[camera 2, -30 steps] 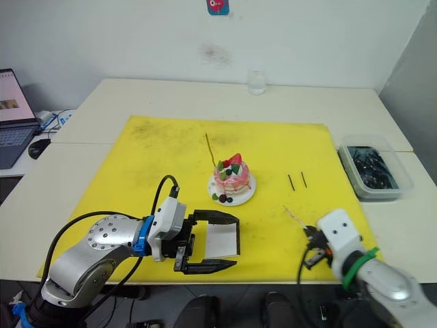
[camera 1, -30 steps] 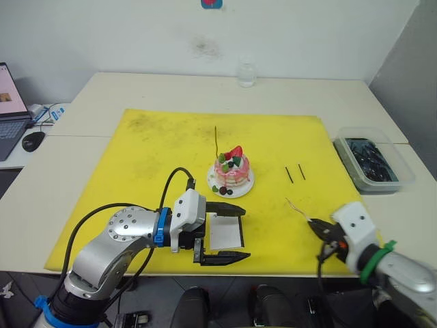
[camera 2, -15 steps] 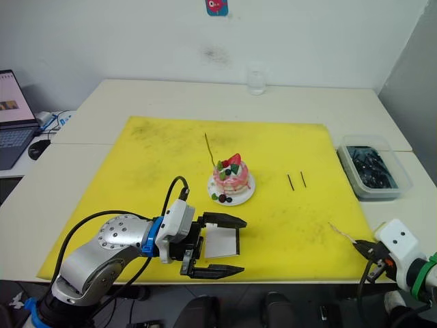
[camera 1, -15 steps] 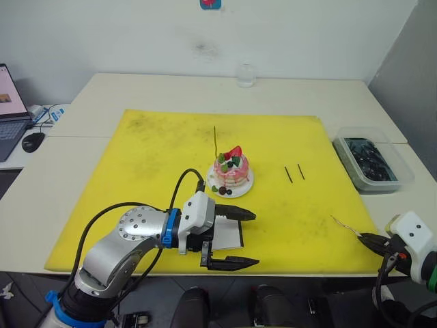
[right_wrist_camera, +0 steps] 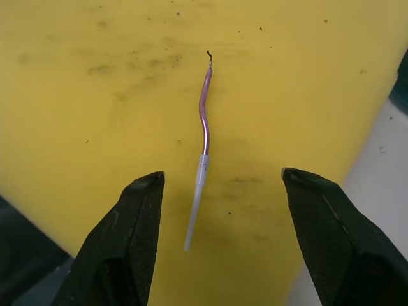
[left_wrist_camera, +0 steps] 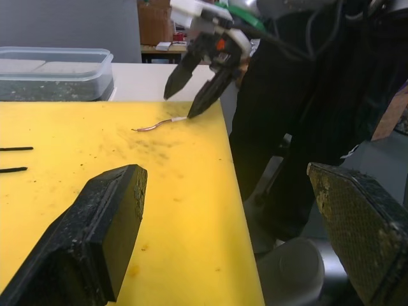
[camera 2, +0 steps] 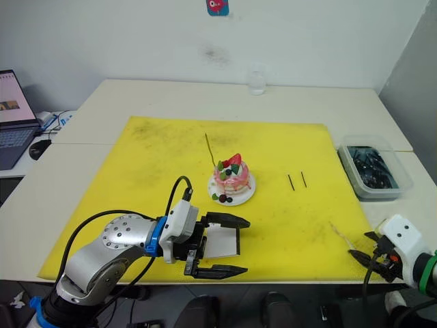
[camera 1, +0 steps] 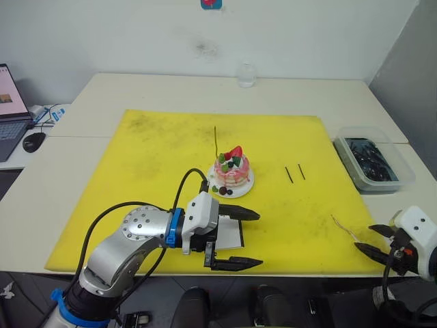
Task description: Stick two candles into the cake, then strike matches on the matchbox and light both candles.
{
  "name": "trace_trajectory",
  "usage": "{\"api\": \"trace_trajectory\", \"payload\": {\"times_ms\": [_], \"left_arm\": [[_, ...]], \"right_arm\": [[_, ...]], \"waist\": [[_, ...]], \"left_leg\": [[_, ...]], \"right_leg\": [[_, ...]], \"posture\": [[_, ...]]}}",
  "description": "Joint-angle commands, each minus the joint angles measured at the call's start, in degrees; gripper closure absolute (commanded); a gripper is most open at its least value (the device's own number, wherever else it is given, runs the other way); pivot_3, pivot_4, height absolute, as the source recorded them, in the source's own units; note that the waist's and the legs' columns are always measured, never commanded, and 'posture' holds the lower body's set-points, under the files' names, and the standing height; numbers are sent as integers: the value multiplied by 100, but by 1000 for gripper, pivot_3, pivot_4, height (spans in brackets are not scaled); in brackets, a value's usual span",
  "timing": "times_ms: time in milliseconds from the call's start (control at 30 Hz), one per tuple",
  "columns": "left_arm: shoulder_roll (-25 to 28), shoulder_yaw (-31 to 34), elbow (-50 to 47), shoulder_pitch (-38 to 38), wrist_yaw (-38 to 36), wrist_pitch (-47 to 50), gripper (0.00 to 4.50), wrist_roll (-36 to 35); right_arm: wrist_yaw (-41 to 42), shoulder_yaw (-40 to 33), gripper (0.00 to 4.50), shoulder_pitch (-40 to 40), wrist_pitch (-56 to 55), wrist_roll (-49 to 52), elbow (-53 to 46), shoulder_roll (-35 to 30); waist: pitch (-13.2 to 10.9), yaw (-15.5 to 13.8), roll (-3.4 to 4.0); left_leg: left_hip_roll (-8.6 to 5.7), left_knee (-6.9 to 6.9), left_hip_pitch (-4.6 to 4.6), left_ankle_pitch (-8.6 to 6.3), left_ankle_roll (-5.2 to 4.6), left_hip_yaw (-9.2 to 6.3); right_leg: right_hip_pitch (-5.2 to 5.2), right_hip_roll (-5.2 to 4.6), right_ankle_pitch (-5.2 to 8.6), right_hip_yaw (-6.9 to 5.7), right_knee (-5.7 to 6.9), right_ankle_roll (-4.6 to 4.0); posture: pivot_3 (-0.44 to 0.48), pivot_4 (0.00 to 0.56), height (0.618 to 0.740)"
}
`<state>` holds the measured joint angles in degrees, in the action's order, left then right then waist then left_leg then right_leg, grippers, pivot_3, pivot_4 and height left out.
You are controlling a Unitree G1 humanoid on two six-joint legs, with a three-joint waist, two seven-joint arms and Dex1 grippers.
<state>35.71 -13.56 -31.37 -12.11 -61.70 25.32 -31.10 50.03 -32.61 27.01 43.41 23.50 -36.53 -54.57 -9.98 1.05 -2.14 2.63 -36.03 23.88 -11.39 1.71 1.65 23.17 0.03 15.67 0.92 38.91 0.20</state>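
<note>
Right hand (camera 1: 379, 240) was spread wide at the near right corner of the yellow mat (camera 1: 164, 147), gripping nothing. Loose candle (right_wrist_camera: 201, 156) lay flat on the mat just ahead of its fingertips. Other candle (camera 1: 216, 141) stood upright in the cake (camera 1: 231, 171) mid-mat. Left hand (camera 1: 244, 238) was wide apart too, straddling the matchbox (camera 1: 227, 234), which lay flat on the mat near the front edge; contact unclear. Two matches (camera 1: 295, 173) lay side by side right of the cake. Clear bin (camera 1: 372, 162) sat on the desk (camera 1: 171, 89) past the mat's right edge.

matchbox (camera 1: 226, 236) partly hidden behind left pincer (camera 1: 242, 238), laptop (camera 1: 9, 109) cut off
</note>
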Motion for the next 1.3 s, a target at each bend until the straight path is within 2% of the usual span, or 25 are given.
{"api": "trace_trajectory", "payload": {"times_ms": [33,167,233,333,467,633,800,1067,1167,1300], "left_arm": [[-25,-101,-138,-131,-42,-245,0,144],[-103,-326,-195,-234,-54,-365,0,310],[-211,-398,-240,-308,-16,-389,0,295],[-437,-462,-292,-515,103,-245,0,197],[-473,-601,-260,-626,47,-214,0,274],[-526,-710,-223,-659,118,-250,0,342],[-658,-839,-272,-654,285,-235,0,431],[-770,-991,-363,-583,473,-229,0,537],[-783,-1039,-453,-556,560,-187,0,553],[-756,-1064,-506,-531,596,-176,0,570]], "right_arm": [[199,-333,1356,-239,828,311,-432,-576],[216,135,1356,-836,2133,526,-404,-1733],[205,516,1356,-1328,2590,829,-284,-1975],[234,1136,1356,-1742,2659,880,-96,-2213],[98,1938,1356,-2407,2708,843,159,-2237],[-71,2600,1356,-2892,2706,740,363,-2104],[-247,2938,1356,-2953,2489,535,572,-1961],[-245,3029,1356,-2698,2383,495,576,-1906],[-270,3056,1922,-2708,2427,520,564,-1834],[-255,3061,3293,-2743,2467,523,597,-1823]], "waist": [[-1,-1,-4],[-1,1,-1],[-3,-9,-10],[-4,-22,-11],[-4,-60,-8],[-4,-60,-8],[-4,-70,-8],[-3,-71,-6],[-3,-72,-7],[-3,-72,-7]], "left_leg": [[1,-1,0,0,0,-3],[-2,-7,-1,0,-1,1],[-3,-6,0,0,-1,0],[-3,-4,5,0,-1,0],[-4,-3,10,0,-1,2],[-2,-3,9,0,-1,1],[-2,-6,8,0,-1,1],[0,-6,7,0,-1,0],[-1,-7,7,0,-1,0],[0,-8,6,0,-1,0]], "right_leg": [[-3,1,0,-3,0,0],[-3,-1,2,3,1,-5],[-3,-2,8,3,-2,-15],[-2,0,-2,1,-4,2],[2,5,0,1,-7,4],[3,7,0,0,-4,4],[2,5,-1,3,-2,6],[1,7,-1,0,-1,7],[0,6,-2,3,-1,8],[-1,7,-2,1,-1,8]], "posture": [[0,150,740],[0,150,740],[0,150,740],[0,150,740],[0,150,740],[0,150,740],[0,150,740],[0,150,740],[0,150,740],[0,150,740]]}}
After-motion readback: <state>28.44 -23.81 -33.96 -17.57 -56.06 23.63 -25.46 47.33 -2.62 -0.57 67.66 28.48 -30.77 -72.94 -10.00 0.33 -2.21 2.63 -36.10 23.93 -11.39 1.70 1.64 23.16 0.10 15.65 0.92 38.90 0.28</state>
